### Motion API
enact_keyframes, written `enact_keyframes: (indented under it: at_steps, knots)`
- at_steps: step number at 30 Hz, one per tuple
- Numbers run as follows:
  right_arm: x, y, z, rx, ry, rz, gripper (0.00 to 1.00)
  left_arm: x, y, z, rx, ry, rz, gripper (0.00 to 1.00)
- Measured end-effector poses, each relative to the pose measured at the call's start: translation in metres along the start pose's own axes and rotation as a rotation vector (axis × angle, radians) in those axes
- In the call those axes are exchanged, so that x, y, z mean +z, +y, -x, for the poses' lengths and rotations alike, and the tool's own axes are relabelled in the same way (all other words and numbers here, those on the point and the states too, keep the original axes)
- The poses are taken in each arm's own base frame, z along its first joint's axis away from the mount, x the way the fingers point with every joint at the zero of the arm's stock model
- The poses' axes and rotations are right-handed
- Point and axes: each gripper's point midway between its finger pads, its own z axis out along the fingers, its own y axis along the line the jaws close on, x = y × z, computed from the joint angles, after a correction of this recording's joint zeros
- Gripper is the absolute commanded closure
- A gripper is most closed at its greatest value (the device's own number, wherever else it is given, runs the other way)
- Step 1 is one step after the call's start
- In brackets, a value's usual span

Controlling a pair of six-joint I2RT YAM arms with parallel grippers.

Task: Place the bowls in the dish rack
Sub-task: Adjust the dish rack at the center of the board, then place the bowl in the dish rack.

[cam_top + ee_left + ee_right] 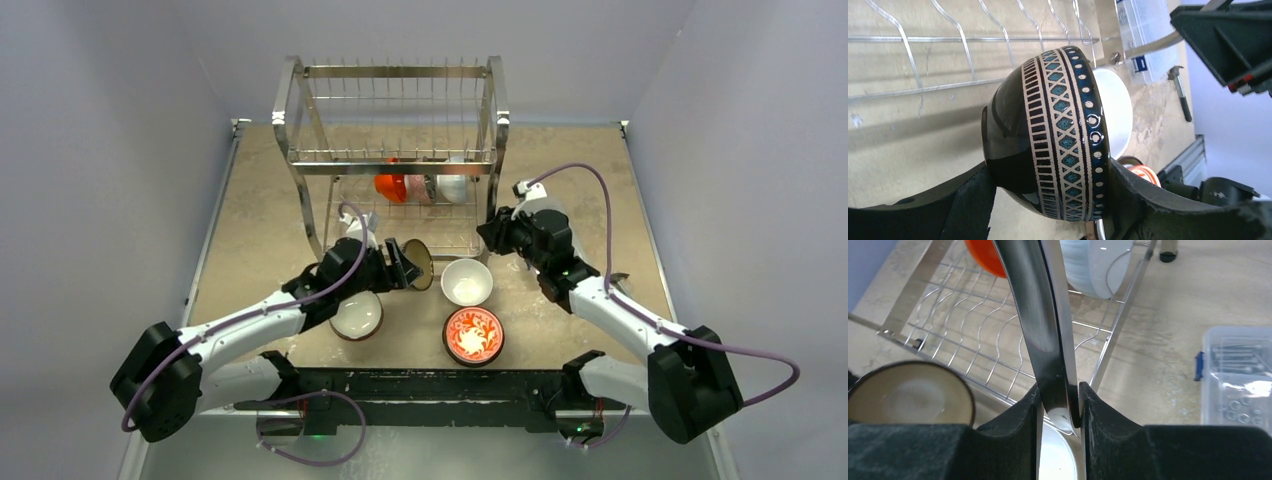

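At the middle of the counter's (pixel 260 220) far edge, the rack (pixel 390 72) is seen standing on its four legs. On its lower shelf, three bowls are set on edge in a row: an orange bowl (pixel 390 187), a white bowl (pixel 452 187), and a third bowl (pixel 421 188) between them whose pattern cannot be made out. The upper shelf is seen holding only its wire slots. The rack's front right leg (pixel 1043 315) is clamped between the fingers of the right claw (pixel 1060 410), with both pads pressed against the steel. A black bowl (pixel 1063 130) is gripped by the left claw (pixel 408 265). It is held on its side just in front of the lower shelf, with its rim turned toward the right edge and its tan inside facing the right claw. Between the two claws, a second white bowl (pixel 467 281) is seen upright on the counter. A floral bowl (pixel 473 335) is set just nearer, by the middle of the near edge. A brown bowl (pixel 357 315) with a pale inside is placed to its left and is partly covered by the left arm. A clear box (pixel 1235 375) of small hardware is seen on the counter toward the right edge, apart from the rack.
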Motion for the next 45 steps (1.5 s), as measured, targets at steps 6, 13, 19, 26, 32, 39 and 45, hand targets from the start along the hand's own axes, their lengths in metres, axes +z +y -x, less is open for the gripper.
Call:
enact_keyframes:
  at_steps: [6,13,19,26,32,39,45]
  knots:
    - [0.000,0.023,-0.007,0.044,0.013,0.135,0.73,0.011,-0.015,0.029,0.088,-0.046,0.029,1.00]
    - [-0.001,0.039,-0.012,0.094,0.035,0.211,0.62,0.018,-0.025,0.048,0.149,-0.093,0.029,1.00]
    - [-0.004,0.044,-0.010,0.124,0.033,0.228,0.51,0.033,-0.011,0.052,0.206,-0.114,0.086,1.00]
    - [-0.008,0.046,-0.006,0.132,0.019,0.234,0.49,0.058,-0.002,0.059,0.272,-0.136,0.133,1.00]
    - [-0.015,0.047,-0.005,0.131,0.009,0.235,0.44,0.081,-0.004,0.068,0.324,-0.133,0.159,1.00]
    - [-0.031,0.047,-0.004,0.130,0.000,0.227,0.43,0.095,-0.003,0.073,0.371,-0.135,0.189,1.00]
    - [-0.047,0.057,-0.006,0.132,0.016,0.257,0.41,0.109,-0.010,0.072,0.437,-0.133,0.222,1.00]
